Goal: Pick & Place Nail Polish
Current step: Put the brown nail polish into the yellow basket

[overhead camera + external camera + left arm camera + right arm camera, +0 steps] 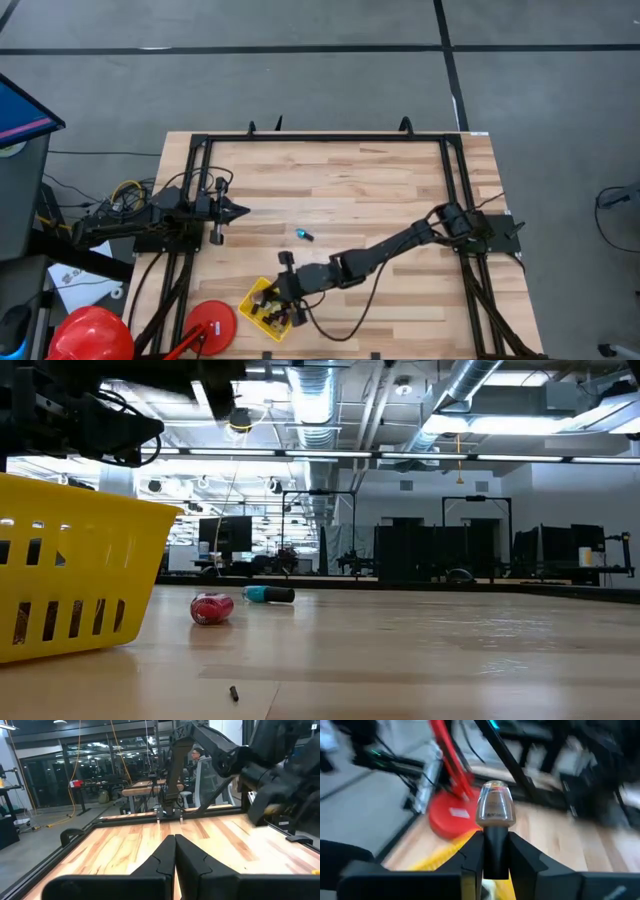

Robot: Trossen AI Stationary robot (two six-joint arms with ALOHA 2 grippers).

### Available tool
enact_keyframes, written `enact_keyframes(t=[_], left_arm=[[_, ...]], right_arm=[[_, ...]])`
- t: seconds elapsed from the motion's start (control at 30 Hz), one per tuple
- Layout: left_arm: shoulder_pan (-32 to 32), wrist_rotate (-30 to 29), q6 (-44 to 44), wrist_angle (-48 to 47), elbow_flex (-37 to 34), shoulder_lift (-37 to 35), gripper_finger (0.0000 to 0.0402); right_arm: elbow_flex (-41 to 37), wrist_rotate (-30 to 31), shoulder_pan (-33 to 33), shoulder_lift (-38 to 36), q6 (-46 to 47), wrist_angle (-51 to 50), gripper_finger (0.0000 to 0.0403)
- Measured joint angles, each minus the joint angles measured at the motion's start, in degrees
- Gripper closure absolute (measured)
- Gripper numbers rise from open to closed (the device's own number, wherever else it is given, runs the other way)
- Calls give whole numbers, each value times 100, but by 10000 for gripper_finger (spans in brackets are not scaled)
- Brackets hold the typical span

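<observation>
My right gripper (pixel 495 860) pinches a brownish bottle (pixel 495 806) by its cap, over the yellow basket (pixel 262 306). Let go while the arm is swinging and it could clip the basket rim, then roll off. A blue bottle (pixel 305 235) lies on the table beyond the basket. Left gripper (pixel 174 851) is parked, fingers together.

Bright ceiling lights (pixel 470 422) flood the low view and leave a soft sheen on the worktop (pixel 450 650), while the right wrist view is smeared with blur behind the sharper brown bottle (pixel 495 805).
</observation>
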Motion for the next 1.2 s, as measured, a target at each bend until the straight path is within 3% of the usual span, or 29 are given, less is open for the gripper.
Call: enact_keyframes(t=[0.43,0.77,0.97,1.2], left_arm=[[-2,0,0,2,0,0,401],[0,0,0,0,0,0,401],[-2,0,0,0,0,0,401],[0,0,0,0,0,0,401]], right_arm=[[-22,1079,407,20,2692,-363,344],[75,1815,748,186,3599,-336,344],[1375,1812,842,994,3398,-978,344],[3599,1957,835,2018,3278,-3129,344]])
